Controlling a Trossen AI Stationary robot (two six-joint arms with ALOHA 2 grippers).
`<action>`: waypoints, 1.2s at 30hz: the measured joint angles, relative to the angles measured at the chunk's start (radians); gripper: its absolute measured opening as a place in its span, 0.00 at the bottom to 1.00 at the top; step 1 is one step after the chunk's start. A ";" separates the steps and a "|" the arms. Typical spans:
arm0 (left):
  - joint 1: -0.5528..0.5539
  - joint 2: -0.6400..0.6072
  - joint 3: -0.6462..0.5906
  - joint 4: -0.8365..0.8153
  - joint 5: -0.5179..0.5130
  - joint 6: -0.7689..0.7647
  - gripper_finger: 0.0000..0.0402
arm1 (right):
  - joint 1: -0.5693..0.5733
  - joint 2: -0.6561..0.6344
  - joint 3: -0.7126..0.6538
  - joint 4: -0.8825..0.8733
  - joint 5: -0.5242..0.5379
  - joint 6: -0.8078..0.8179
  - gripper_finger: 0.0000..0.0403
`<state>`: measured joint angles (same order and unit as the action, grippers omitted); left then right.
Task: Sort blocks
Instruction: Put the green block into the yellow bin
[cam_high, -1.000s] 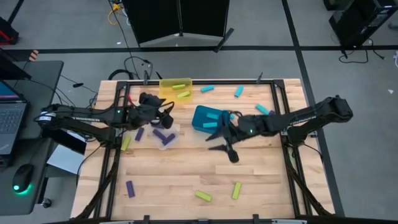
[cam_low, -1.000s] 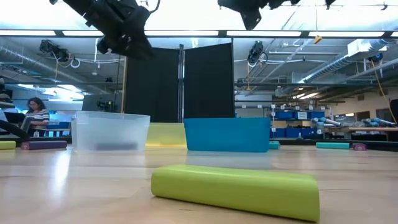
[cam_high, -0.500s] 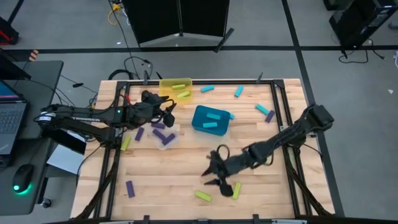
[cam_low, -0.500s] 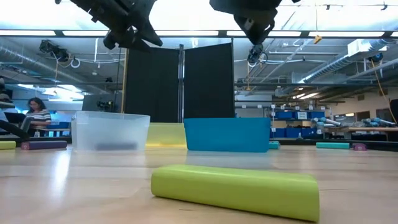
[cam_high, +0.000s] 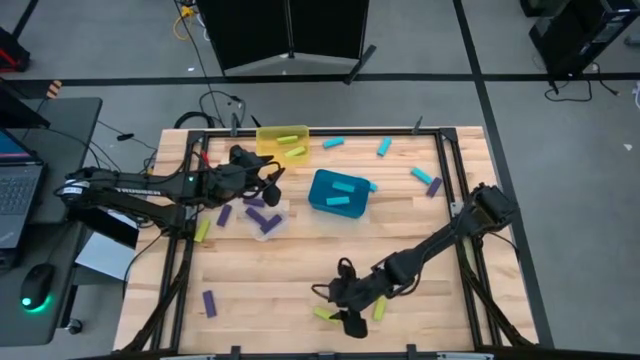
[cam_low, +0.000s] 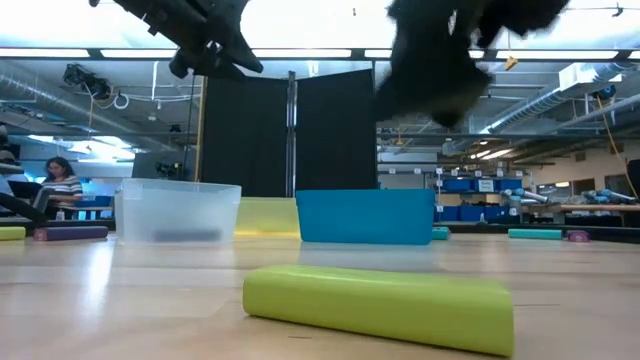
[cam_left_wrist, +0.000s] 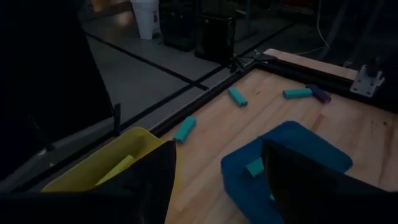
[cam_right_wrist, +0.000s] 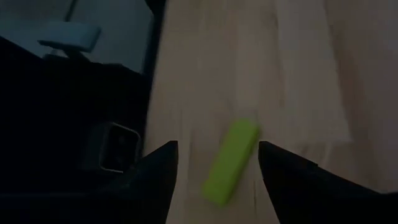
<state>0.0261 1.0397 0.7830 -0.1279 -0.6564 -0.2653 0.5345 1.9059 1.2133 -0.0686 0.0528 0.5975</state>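
Reaching low toward the front edge of the bench, the right gripper has its fingers spread apart with nothing between them, and in the right wrist view a yellow-green block lies on the bare wood directly ahead in the gap. In the high view that block sits at the lower middle of the frame, just beside the fingers, with a second yellow-green block close by to its right. The step in hand looks like the approach to a pick. The next move calls for settling the fingers down either side of the block's narrow width and closing squarely, then carrying it up the frame to the yellow bin, which already holds the same colour.

The left gripper hangs over the upper left of the bench near the clear bin; its fingers stand apart, with nothing seen between them in the left wrist view.

Other blocks lie scattered: cyan ones along the top edge, purple ones by the clear bin, one purple block at lower left, and two cyan pieces inside the teal bin.
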 joint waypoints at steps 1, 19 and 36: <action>0.000 0.000 0.000 -0.005 0.010 0.000 0.61 | 0.005 0.014 0.000 -0.002 -0.001 0.024 0.59; 0.000 0.000 0.000 -0.028 0.032 0.008 0.61 | 0.046 0.174 0.152 -0.155 0.085 0.089 0.62; 0.001 0.000 0.000 -0.026 0.025 0.030 0.61 | 0.055 0.335 0.377 -0.387 0.133 0.098 0.63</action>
<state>0.0273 1.0397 0.7826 -0.1540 -0.6312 -0.2356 0.5897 2.2405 1.5899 -0.4556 0.1857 0.6953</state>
